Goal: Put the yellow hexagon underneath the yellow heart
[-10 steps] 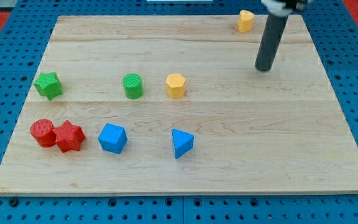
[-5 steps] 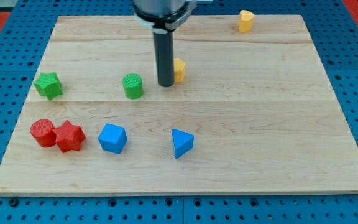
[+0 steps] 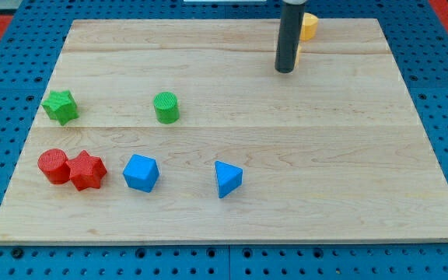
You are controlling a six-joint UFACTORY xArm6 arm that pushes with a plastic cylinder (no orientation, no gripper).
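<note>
Camera view: my tip point(image 3: 285, 70) rested near worktop point(image 3: 348, 155) top edge, just below-left of yellow heart point(image 3: 309, 26). Yellow hexagon partly hidden behind rod; placement unconfirmed. No pincer fitted, state untellable.

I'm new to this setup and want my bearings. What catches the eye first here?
The dark rod stands out at the view's top right, my tip resting on the wooden board. A yellow block peeks out just behind the rod; its shape can't be made out. At the view's lower left, a red cylinder and red star sit touching.
</note>
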